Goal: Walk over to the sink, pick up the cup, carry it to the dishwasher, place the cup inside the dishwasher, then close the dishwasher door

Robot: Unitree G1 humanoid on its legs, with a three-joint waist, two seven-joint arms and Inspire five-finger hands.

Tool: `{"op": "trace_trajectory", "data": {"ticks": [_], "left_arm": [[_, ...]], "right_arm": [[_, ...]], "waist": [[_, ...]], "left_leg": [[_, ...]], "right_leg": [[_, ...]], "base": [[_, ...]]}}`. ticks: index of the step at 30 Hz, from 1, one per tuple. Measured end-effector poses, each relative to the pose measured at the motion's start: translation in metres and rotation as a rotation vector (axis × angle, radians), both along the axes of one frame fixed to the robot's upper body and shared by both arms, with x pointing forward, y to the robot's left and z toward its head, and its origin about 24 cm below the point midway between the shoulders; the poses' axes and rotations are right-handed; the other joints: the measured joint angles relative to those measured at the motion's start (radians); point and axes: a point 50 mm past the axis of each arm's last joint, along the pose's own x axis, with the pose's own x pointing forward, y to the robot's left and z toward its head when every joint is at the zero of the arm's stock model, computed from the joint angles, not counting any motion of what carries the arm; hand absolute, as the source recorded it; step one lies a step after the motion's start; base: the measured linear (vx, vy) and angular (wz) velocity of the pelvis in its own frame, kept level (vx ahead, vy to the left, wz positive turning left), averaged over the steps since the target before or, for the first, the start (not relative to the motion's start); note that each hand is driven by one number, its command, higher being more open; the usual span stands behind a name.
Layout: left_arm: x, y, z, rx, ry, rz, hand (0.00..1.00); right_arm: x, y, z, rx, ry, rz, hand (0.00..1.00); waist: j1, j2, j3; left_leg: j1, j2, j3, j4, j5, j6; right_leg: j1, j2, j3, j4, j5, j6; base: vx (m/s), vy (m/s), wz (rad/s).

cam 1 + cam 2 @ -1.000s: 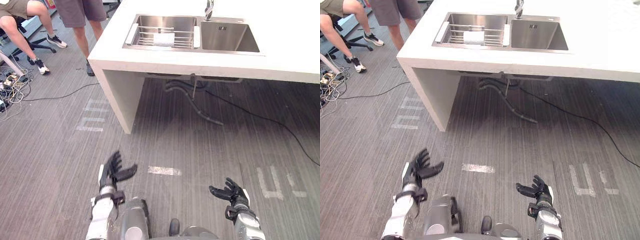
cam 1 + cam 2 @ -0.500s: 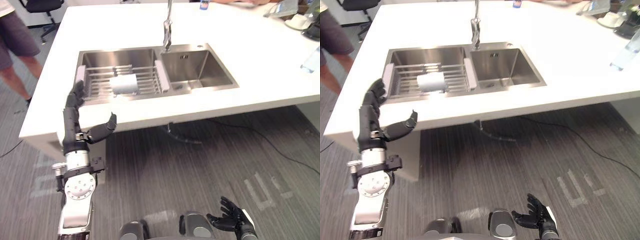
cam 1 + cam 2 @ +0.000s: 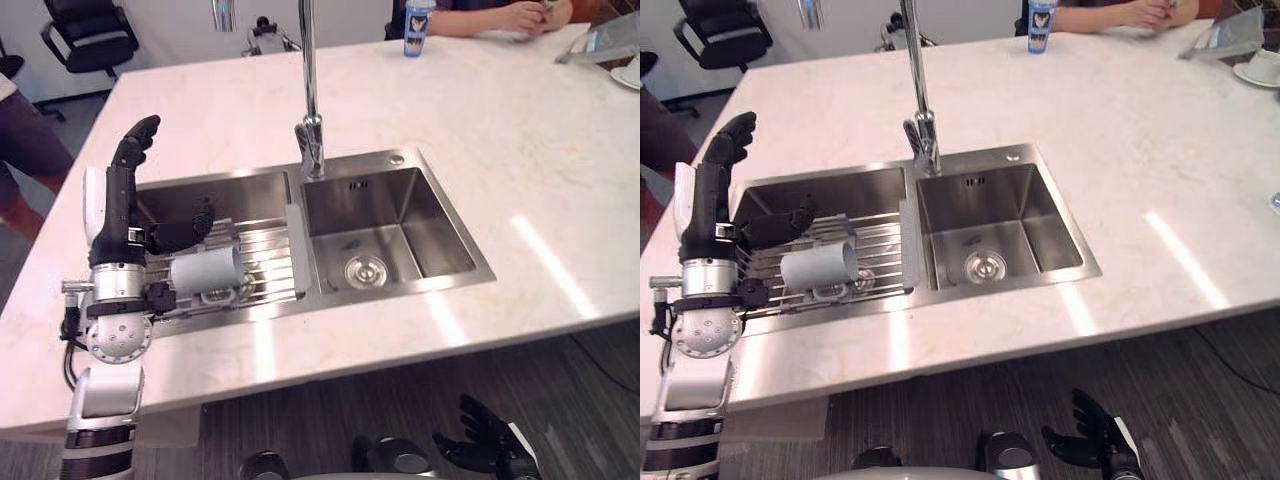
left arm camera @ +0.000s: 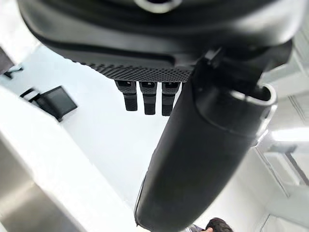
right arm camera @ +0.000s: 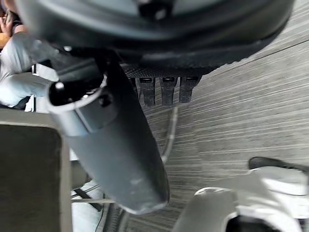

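A grey cup (image 3: pixel 205 274) lies on its side on the wire rack (image 3: pixel 262 262) in the left basin of the steel sink (image 3: pixel 385 225). My left hand (image 3: pixel 122 205) is raised upright just left of the cup, over the sink's left rim, with straight fingers and thumb (image 3: pixel 185 228) spread towards the cup; it is not touching the cup. In the left wrist view the fingers (image 4: pixel 147 100) point straight out past the thumb (image 4: pixel 203 150). My right hand (image 3: pixel 485 447) hangs low below the counter edge, fingers relaxed and holding nothing.
A tall tap (image 3: pixel 308 95) stands behind the sink's divider. The sink sits in a white counter (image 3: pixel 520 150). At the far side a blue can (image 3: pixel 418 27) stands by a person's hands (image 3: pixel 520 14). An office chair (image 3: pixel 92 40) and another person (image 3: pixel 20 150) are at the left.
The camera has moved in close over the sink. My left hand has risen from the counter's front edge to beside the cup over the sink. The right hand stays low.
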Motion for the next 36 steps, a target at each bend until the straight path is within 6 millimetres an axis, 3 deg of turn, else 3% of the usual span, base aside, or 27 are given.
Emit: {"op": "trace_trajectory", "data": {"ticks": [2,3,4,5,7,9,13,16,18,29,36], "left_arm": [[0.000,0.002,0.002,0.041,0.009,0.016,0.90],[0.000,0.002,0.002,0.067,0.022,0.017,0.90],[0.001,0.001,0.001,0.104,0.039,0.015,0.90],[0.002,0.002,0.001,0.128,0.051,0.018,0.90],[0.004,0.010,-0.002,0.199,0.111,0.033,0.90],[0.006,0.016,-0.006,0.217,0.164,0.050,0.90],[0.011,-0.006,-0.013,0.346,0.245,-0.089,0.90],[0.015,-0.020,-0.033,0.383,0.333,-0.179,0.90],[0.016,-0.021,-0.041,0.386,0.375,-0.199,0.90],[0.008,-0.016,-0.061,0.384,0.480,-0.218,0.90],[0.002,-0.015,-0.067,0.371,0.509,-0.226,0.90]], "right_arm": [[-0.004,0.002,-0.001,0.005,0.011,-0.009,0.90],[-0.007,0.001,-0.002,0.005,0.017,-0.013,0.90],[-0.012,-0.001,-0.002,0.000,0.031,-0.022,0.90],[-0.014,0.001,-0.004,0.010,0.041,-0.033,0.90],[-0.022,0.011,-0.010,0.046,0.059,-0.061,0.90],[-0.022,0.013,-0.011,0.055,0.063,-0.063,0.90],[0.003,0.022,-0.020,0.043,0.052,-0.014,0.90],[0.025,0.040,-0.026,0.053,0.041,0.062,0.90],[0.030,0.049,-0.028,0.068,0.034,0.083,0.90],[0.024,0.050,-0.044,0.048,0.138,0.079,0.90],[0.020,0.050,-0.049,0.048,0.177,0.079,0.90]], "waist": [[0.007,0.002,-0.003],[0.007,0.006,-0.006],[0.005,0.023,-0.013],[0.003,0.020,-0.017],[0.005,-0.012,-0.032],[0.007,-0.017,-0.034],[0.015,-0.022,-0.046],[0.014,-0.016,-0.060],[0.016,-0.010,-0.066],[0.033,-0.008,-0.080],[0.036,-0.006,-0.106]], "left_leg": [[-0.014,-0.035,0.005,-0.192,0.006,0.005],[-0.010,-0.058,0.002,-0.297,0.058,0.009],[-0.009,-0.072,-0.005,-0.399,0.179,0.006],[0.008,-0.075,-0.002,-0.418,0.173,-0.003],[0.035,-0.118,0.001,-0.490,0.184,0.003],[0.057,-0.143,0.004,-0.535,0.200,0.013],[0.104,-0.176,0.000,-0.662,0.263,0.019],[0.120,-0.177,-0.006,-0.714,0.291,0.013],[0.120,-0.176,-0.011,-0.725,0.296,0.012],[0.144,-0.181,-0.022,-0.738,0.298,0.015],[0.149,-0.197,-0.041,-0.793,0.344,0.037]], "right_leg": [[0.012,-0.013,0.003,-0.006,-0.008,0.014],[0.012,-0.017,0.001,0.000,-0.017,0.028],[0.007,-0.009,-0.002,0.017,-0.036,0.047],[0.006,-0.012,-0.001,0.027,-0.045,0.050],[-0.019,-0.047,0.006,0.061,-0.071,0.066],[-0.017,-0.061,0.009,0.061,-0.076,0.073],[-0.020,-0.078,-0.001,0.042,-0.074,0.083],[-0.017,-0.072,-0.009,0.033,-0.071,0.086],[-0.017,-0.068,-0.012,0.033,-0.070,0.085],[0.028,-0.066,-0.012,-0.017,-0.044,0.088],[0.033,-0.071,-0.028,-0.064,-0.003,0.102]], "base": [[0.21,0.056,0.01],[0.19,0.118,0.10],[0.15,0.121,0.13],[0.15,0.125,0.14],[0.10,0.088,0.07],[0.05,0.046,0.05],[-0.01,0.023,0.11],[-0.01,-0.041,0.07],[0.02,-0.048,0.06],[0.00,-0.008,0.02],[-0.08,0.028,0.08]]}}
